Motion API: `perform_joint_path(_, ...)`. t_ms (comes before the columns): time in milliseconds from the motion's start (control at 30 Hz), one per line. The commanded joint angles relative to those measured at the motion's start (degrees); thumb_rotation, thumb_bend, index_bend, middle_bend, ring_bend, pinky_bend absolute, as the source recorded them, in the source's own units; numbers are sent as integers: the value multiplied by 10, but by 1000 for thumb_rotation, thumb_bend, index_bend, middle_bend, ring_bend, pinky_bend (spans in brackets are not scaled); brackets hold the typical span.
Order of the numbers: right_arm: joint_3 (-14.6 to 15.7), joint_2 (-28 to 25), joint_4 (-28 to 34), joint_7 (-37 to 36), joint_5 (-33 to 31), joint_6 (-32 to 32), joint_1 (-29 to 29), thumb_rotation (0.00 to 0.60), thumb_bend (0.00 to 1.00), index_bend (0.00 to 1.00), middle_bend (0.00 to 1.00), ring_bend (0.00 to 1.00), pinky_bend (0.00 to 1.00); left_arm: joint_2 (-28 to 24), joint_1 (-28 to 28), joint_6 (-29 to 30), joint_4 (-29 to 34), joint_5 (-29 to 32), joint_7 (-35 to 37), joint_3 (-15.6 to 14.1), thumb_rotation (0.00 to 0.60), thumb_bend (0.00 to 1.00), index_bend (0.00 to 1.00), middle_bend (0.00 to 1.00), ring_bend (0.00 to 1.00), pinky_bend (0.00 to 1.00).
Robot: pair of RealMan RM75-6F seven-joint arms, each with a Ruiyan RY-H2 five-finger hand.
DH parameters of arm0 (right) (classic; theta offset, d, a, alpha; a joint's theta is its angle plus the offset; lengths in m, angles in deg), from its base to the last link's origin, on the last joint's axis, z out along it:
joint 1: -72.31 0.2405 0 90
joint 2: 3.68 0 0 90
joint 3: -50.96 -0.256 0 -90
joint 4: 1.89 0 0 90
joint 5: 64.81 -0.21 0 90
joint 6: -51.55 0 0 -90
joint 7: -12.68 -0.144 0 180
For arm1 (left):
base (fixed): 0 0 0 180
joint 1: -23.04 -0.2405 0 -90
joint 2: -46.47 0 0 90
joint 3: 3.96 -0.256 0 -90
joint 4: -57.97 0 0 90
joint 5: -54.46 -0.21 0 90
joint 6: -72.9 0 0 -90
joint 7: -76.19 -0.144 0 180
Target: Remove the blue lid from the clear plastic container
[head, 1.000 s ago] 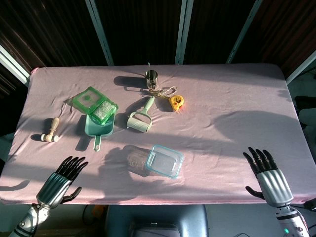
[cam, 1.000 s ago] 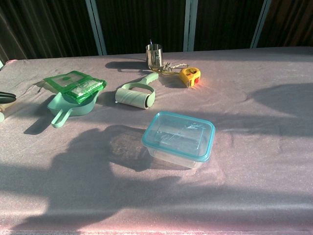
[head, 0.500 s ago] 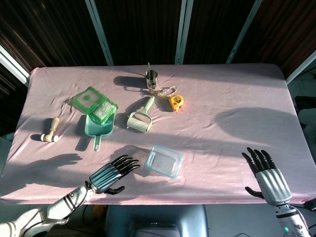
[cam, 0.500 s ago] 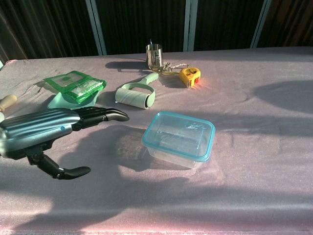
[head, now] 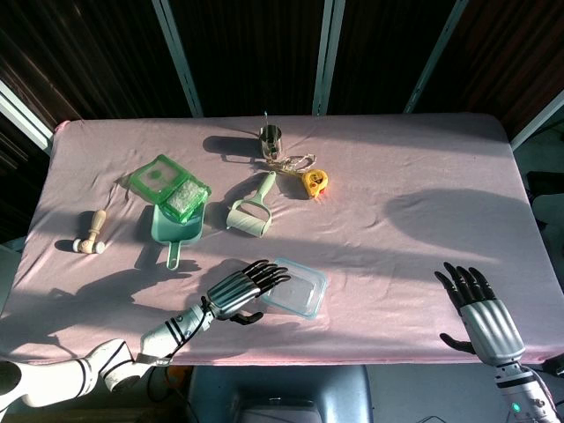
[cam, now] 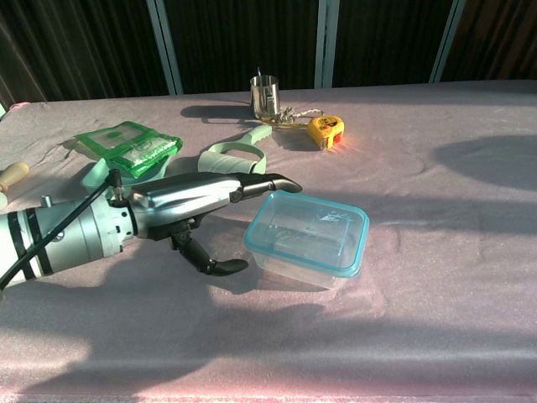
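The container sits near the front middle of the worktop, on the pink cloth, with the blue lid seated on its rim. The container's clear walls show under the lid in the chest view.

The left hand reaches in from the left, palm down, its fingers stretched out nearly straight and side by side, their dark tips over the container's left edge. Its thumb hangs below, curled toward the container's near-left side with a gap between them in the chest view. Whether the fingertips touch the lid cannot be told. The hand holds nothing.

The right hand shows only in the head view, at the front right corner, well apart from the container. Its fingers are spread and raised, the thumb out to the side, nothing in it.

Behind the left hand lie a mint dustpan with a green packet resting across it, and a mint lint roller just right of them. Further back stand a metal cup and, beside it, a yellow tape measure with a cord. A small wooden tool lies near the left edge.
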Motion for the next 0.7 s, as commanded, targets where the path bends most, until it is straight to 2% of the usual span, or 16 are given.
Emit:
perform_joint_path(33,0,0,2,2,-4,-5,1,600,50,0,0,0,0,12,11,-9,-11,13,-9,6,600,309,0,0,0,0)
perform_joint_path(300,3,-6,7,-7,-3,-13,5,600,50,0,0,0,0,45,33,-31,-46,52,-22,11,600,305,0,0,0,0)
perform_joint_path(700,6,-7,9,-4,-8,-21,7,600,50,0,0,0,0,65,53,-25,-66,69,-36,10,600,302,0,0,0,0)
